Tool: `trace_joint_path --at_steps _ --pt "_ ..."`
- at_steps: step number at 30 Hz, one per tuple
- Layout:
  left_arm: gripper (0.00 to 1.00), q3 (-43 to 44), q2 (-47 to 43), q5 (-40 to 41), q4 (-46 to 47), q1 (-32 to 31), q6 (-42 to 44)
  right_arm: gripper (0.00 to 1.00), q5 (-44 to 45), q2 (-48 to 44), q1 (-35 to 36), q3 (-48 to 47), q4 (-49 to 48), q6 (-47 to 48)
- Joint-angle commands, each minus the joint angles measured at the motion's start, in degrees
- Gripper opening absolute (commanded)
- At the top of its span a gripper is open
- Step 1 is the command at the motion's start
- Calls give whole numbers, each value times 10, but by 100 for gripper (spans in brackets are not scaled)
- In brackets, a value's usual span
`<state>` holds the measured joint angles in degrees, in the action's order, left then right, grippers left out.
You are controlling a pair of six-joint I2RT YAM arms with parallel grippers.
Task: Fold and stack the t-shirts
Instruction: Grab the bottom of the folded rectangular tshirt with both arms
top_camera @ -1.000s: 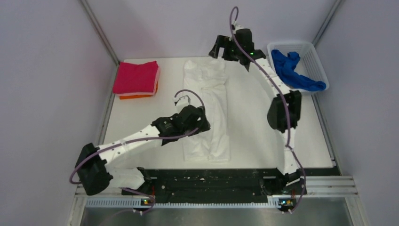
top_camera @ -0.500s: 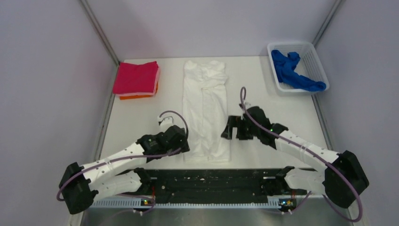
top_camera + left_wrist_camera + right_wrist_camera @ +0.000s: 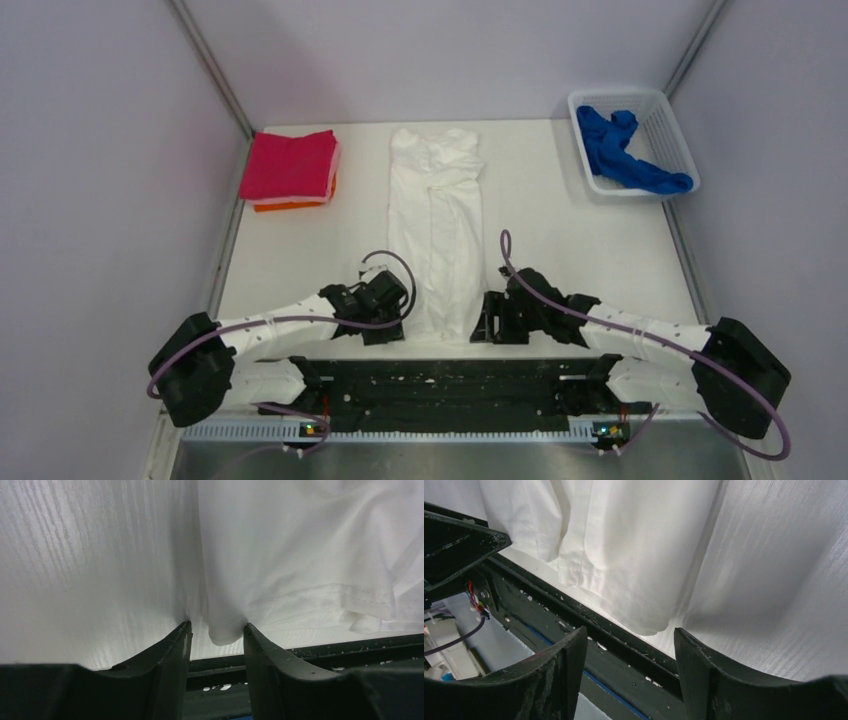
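Note:
A white t-shirt point(image 3: 437, 230), folded into a long narrow strip, runs from the far side of the table to its near edge. My left gripper point(image 3: 388, 322) sits low at the shirt's near left corner. In the left wrist view that corner point(image 3: 226, 630) hangs between the partly closed jaws of the left gripper point(image 3: 217, 626); it touches the right finger point(image 3: 260, 645), with a gap on the left side. My right gripper point(image 3: 488, 325) is at the near right corner, and the right gripper point(image 3: 630, 630) is open with the hem corner point(image 3: 644, 622) just ahead of its gap. Folded magenta point(image 3: 290, 163) and orange point(image 3: 290, 205) t-shirts are stacked at the far left.
A white mesh basket point(image 3: 668, 125) at the far right holds a crumpled royal-blue t-shirt point(image 3: 622, 150). The black rail point(image 3: 440, 375) with the arm bases runs along the table's near edge, right below both grippers. Grey walls close in the left and right sides.
Both grippers have come down to the white shirt's near corners; the right arm travelled from the far side by the basket. Both pairs of jaws have narrowed.

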<state>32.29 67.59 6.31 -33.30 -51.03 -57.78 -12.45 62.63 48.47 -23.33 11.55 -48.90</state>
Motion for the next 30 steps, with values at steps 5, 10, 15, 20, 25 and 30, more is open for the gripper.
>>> trace_joint_path --at_steps 5,10,15,20,25,30 --pt "35 -15 34 -21 54 0 -8 59 28 20 15 1 -37 -33" --pt "0 -10 52 -30 54 0 -14 45 44 50 15 -3 -40 -28" --pt "0 -22 26 -56 34 -4 -26 0 40 47 38 13 -20 -25" --pt "0 -47 -56 -93 -22 -13 -47 0 27 -21 101 31 9 -34" --pt "0 -54 -121 -159 -24 -20 -47 0 -7 -90 124 39 26 -64" --pt "0 -28 -155 -136 12 -19 -38 0 40 -139 120 -1 34 -45"
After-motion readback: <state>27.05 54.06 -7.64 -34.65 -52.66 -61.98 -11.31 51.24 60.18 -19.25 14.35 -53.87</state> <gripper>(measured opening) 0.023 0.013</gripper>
